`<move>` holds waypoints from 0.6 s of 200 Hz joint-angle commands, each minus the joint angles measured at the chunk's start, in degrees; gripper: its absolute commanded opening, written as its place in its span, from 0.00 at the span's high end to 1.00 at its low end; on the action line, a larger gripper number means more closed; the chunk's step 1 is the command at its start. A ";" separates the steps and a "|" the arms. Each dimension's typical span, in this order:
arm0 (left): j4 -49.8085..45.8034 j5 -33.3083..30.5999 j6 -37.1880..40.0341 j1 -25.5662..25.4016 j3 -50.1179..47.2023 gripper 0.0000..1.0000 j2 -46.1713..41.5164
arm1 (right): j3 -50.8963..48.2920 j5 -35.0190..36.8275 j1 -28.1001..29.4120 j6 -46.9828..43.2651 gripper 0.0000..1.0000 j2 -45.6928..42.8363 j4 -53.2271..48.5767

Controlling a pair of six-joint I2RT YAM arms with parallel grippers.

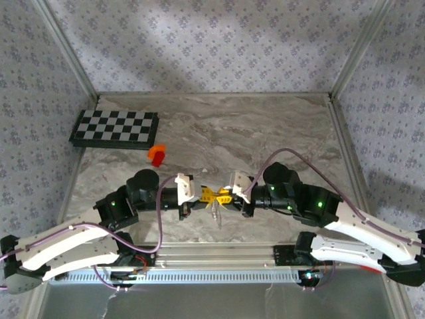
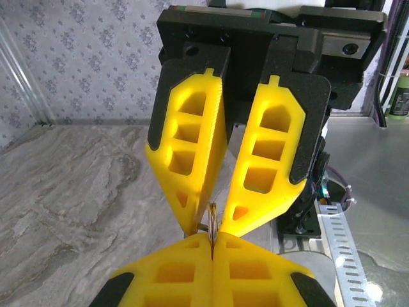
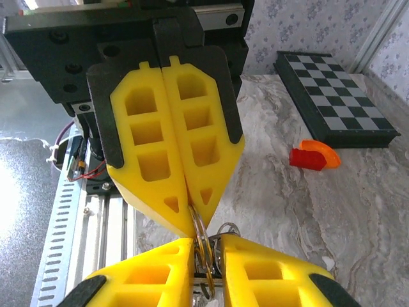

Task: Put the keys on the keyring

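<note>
My two grippers meet tip to tip above the middle of the marble table. The left gripper (image 1: 212,194) (image 2: 211,239) (image 3: 192,222) is shut on the thin silvery keyring (image 2: 211,220) (image 3: 202,252), which stands edge-on between its yellow fingers. The right gripper (image 1: 224,196) (image 3: 208,243) (image 2: 211,226) has its jaws a little apart, with the ring's loops in the gap and a second small loop (image 3: 227,228) beside them. A thin metal bar (image 3: 211,280) crosses that gap; I cannot tell whether it is a key. Something thin and silvery (image 1: 214,211) dangles under the fingertips.
An orange-red block (image 1: 157,155) (image 3: 313,155) lies on the table (image 1: 265,133) behind the left arm. A black-and-white checkerboard (image 1: 115,128) (image 3: 335,99) sits at the back left. A perforated metal rail (image 1: 219,274) (image 3: 64,217) runs along the near edge by the arm bases.
</note>
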 commanded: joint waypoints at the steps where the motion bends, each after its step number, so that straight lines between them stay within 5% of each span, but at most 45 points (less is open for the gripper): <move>1: 7.93 3.49 -1.85 -0.26 -0.13 1.00 -0.81 | -1.68 -2.04 -0.44 1.58 0.80 -1.52 2.61; 57: 13.16 4.77 -4.43 -0.32 -2.27 1.00 -0.69 | -4.68 -3.00 -1.47 1.99 0.98 -4.85 6.77; 89: 5.94 0.11 -2.76 -0.30 -0.59 1.00 0.67 | -4.06 -1.60 -1.68 1.47 1.00 -4.51 5.74; 120: -2.87 -4.49 0.60 -0.34 2.38 0.79 2.26 | -1.78 1.13 -0.67 -0.30 1.00 -2.05 1.18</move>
